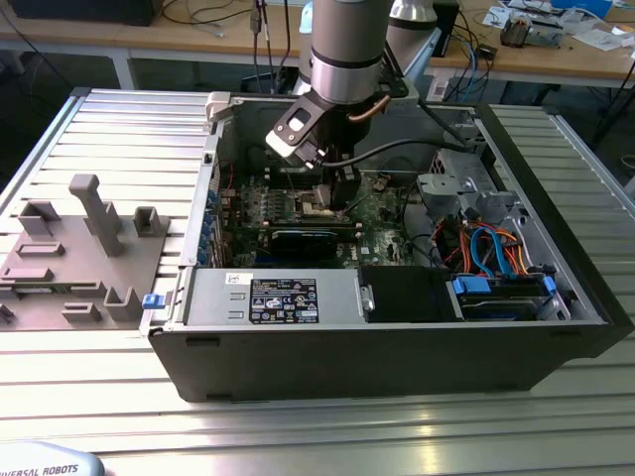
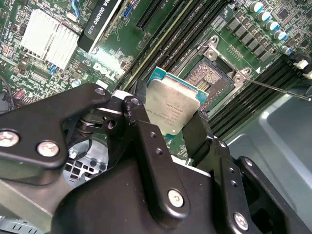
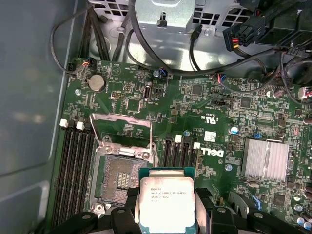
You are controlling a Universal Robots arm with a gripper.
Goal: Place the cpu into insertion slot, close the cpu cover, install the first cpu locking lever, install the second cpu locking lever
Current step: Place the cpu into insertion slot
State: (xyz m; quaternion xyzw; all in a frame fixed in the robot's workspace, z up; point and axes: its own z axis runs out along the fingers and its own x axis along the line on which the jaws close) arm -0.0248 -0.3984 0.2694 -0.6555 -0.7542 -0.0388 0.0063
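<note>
While the black 2-finger gripper (image 1: 340,198) hangs low inside the open dark-grey metal computer case (image 1: 397,347), toward its far side in the exterior view, its fingers (image 2: 141,126) are clamped on 2 opposite edges of the thin square silvery-faced cpu (image 3: 166,207). In both wrist views the chip is held above the green circuit board (image 3: 195,112), just beside the dark square metal-rimmed insertion slot (image 3: 119,175), not seated. Thin silvery windowed-frame cpu cover (image 3: 122,127) stands swung up off the slot, contacts exposed.
</note>
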